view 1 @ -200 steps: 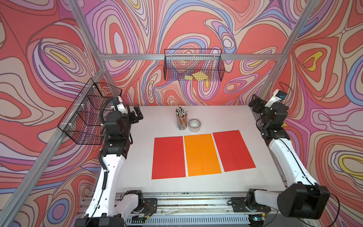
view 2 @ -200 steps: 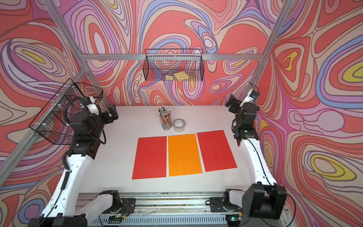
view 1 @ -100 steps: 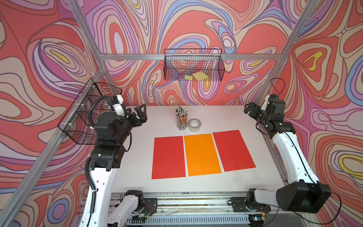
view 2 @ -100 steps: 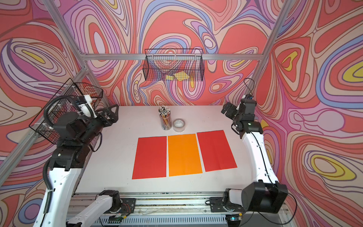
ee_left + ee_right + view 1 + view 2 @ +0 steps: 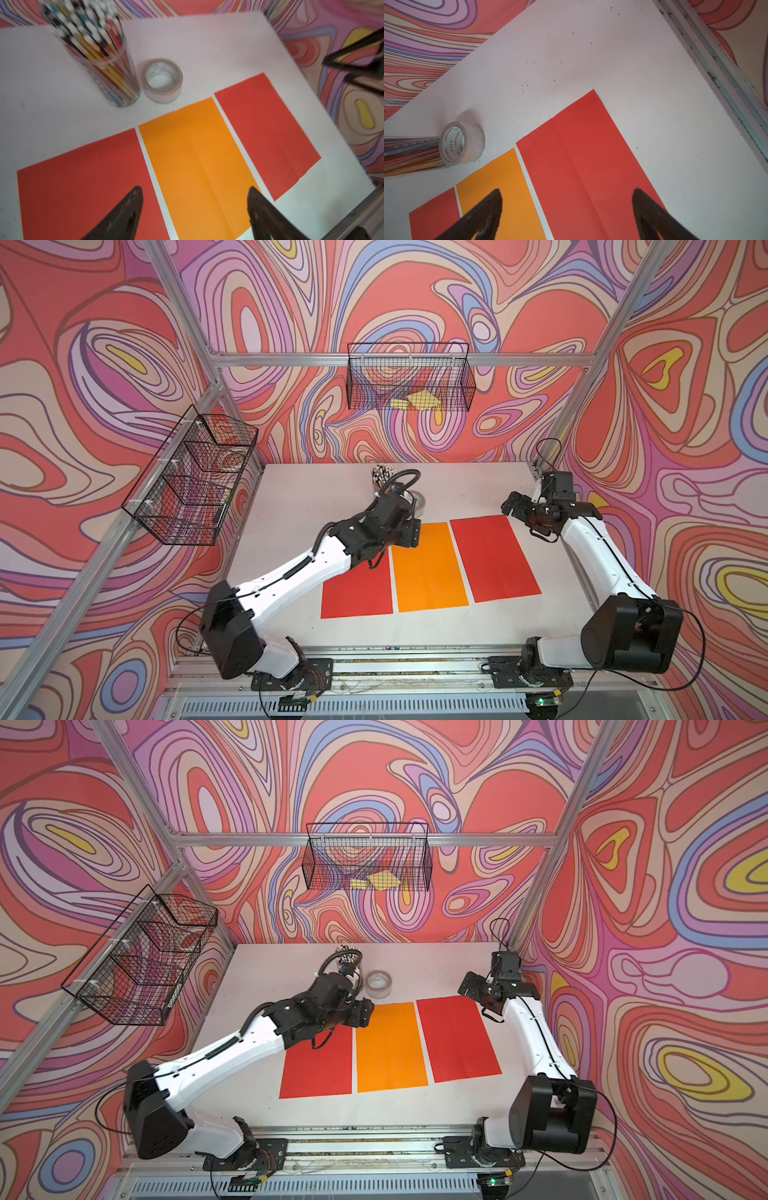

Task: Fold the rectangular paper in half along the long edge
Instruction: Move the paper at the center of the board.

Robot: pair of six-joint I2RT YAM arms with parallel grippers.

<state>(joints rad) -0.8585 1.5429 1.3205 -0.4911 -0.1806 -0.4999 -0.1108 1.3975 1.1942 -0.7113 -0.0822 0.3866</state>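
Orange sheet (image 5: 430, 568) lies flat at the centre of the table (image 5: 299, 506), its long edges running 12 to 6. A left red sheet (image 5: 357, 593) lies just beside it at 9 and a right red sheet (image 5: 494, 558) just beside it at 3, with thin strips of bare table between them. No sheet is lifted or doubled over, so the step in hand looks like the approach before a first pinch. The left gripper (image 5: 409, 533) hangs over the orange sheet's 11 o'clock corner, by the gap to the left red sheet. In its wrist view the gripper (image 5: 195, 188) has its jaws well apart and empty, spanning that gap and most of the orange sheet's width. The right gripper (image 5: 509, 506) hovers just off the right red sheet's 1 o'clock corner, spread wide and holding nothing. Which sheet is meant cannot be settled, though orange seems likeliest. The next move probably calls for coming down on one long edge, working a fingertip under paper that lies flush, and carrying that edge over to the opposite one without dragging a neighbour. The tape (image 5: 378, 984) and pencil cup (image 5: 380, 477) stand at 12, near the left wrist.
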